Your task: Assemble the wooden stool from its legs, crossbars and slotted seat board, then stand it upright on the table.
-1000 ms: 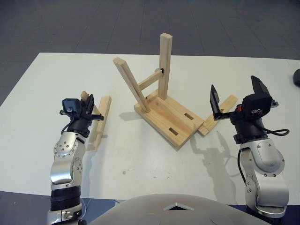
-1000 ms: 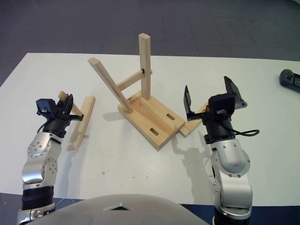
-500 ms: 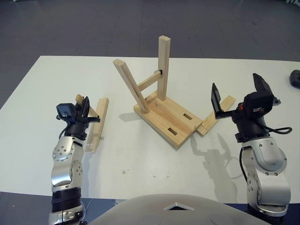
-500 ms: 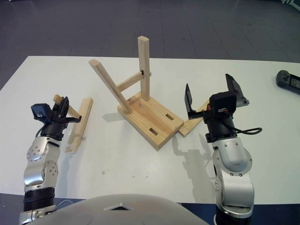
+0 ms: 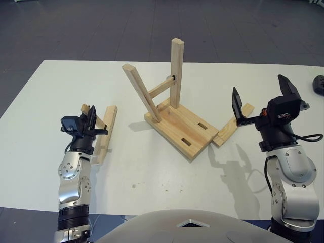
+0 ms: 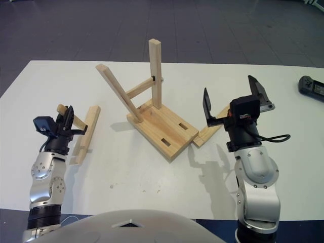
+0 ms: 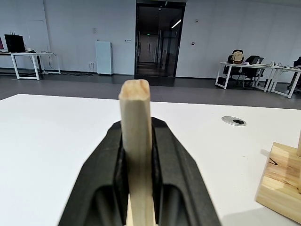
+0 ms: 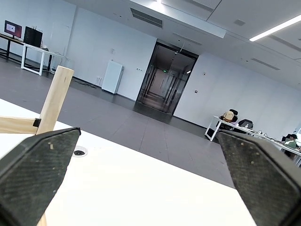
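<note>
The slotted seat board [image 5: 183, 127] lies flat at the table's middle. Two legs rise from its far slots, one upright [image 5: 177, 71] and one tilted [image 5: 142, 92], joined by a crossbar [image 5: 161, 88]. A single leg with a crossbar fitted in it lies on the table at the left. My left gripper [image 5: 90, 120] is shut on the end of that crossbar. My right gripper [image 5: 263, 98] stands open and holds nothing, raised above the table right of the board. A loose wooden piece [image 5: 234, 123] lies below it, touching the board's right corner.
A dark handheld device [image 6: 313, 84] rests at the table's far right edge. Bare white tabletop [image 5: 162, 177] stretches in front of the board and along the near edge. Office desks and chairs stand far off in the room behind.
The head camera tilted slightly between the first frames. My right gripper has drifted a little to the right, still open. My left gripper keeps its hold, shifting slightly nearer with the leg and its crossbar.
</note>
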Motion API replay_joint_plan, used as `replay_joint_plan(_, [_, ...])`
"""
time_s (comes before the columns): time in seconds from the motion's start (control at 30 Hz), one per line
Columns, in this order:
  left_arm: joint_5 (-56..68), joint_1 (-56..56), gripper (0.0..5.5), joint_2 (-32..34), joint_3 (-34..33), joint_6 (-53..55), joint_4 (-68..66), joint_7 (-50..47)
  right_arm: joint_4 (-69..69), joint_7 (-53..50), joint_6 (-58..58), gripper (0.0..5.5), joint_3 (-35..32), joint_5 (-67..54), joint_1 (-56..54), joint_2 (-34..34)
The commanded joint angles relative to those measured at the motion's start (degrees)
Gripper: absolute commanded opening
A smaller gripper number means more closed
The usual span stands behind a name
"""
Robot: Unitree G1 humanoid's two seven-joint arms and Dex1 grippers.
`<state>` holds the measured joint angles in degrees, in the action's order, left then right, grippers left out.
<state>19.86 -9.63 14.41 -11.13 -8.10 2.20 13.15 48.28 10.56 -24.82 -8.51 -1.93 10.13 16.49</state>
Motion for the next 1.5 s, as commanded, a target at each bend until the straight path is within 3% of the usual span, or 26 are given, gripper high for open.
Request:
replay_joint_plan(0.03, [-5.1,-10.1,0.43,-0.8,2.5,9.6,-15.6,-1.1,-1.3,0.7,-1.0,5.40,-0.5,-0.6,-1.7,0.9])
replay_joint_plan(0.13, [-5.7,-7.6,0.43,0.5,2.8,8.0,-15.5,-0.7,-1.4,0.8,-1.0,5.40,-0.3,-0.6,-1.6,0.8])
replay_joint_plan(0.23, [-5.6,-1.3,1.13,2.2,1.7,6.5,-13.9,-0.9,-1.8,0.8,-0.7,5.40,-0.1,-0.6,-1.4,0.7])
replay_joint_plan(0.43, [-4.4,5.9,2.25,2.5,1.6,16.0,2.4,-3.7,-2.7,1.0,-0.1,5.40,0.2,-0.8,-1.3,0.4])
replay_joint_plan(0.67, [-4.1,9.9,3.41,3.4,-1.1,19.9,3.9,-4.4,-3.0,0.5,0.6,5.40,0.7,-0.6,-0.6,-0.3])
replay_joint_plan(1.07, [4.7,37.8,5.36,6.3,-8.2,31.5,8.4,-8.7,-3.4,0.1,1.1,5.40,1.0,-0.2,-0.4,-0.7])
replay_joint_plan(1.2, [5.9,44.9,5.39,9.0,-11.2,34.4,6.4,-10.8,-3.5,-0.1,1.4,5.40,1.0,-0.1,-0.2,-0.9])
replay_joint_plan(1.37, [3.8,38.9,4.60,7.1,-10.4,37.7,11.1,-13.9,-3.2,-0.7,1.9,5.40,1.0,0.1,1.2,-1.6])
replay_joint_plan(1.5, [4.8,33.1,3.82,7.5,-10.9,38.0,9.6,-10.6,-2.8,-1.3,2.2,5.40,1.5,0.6,2.5,-2.3])
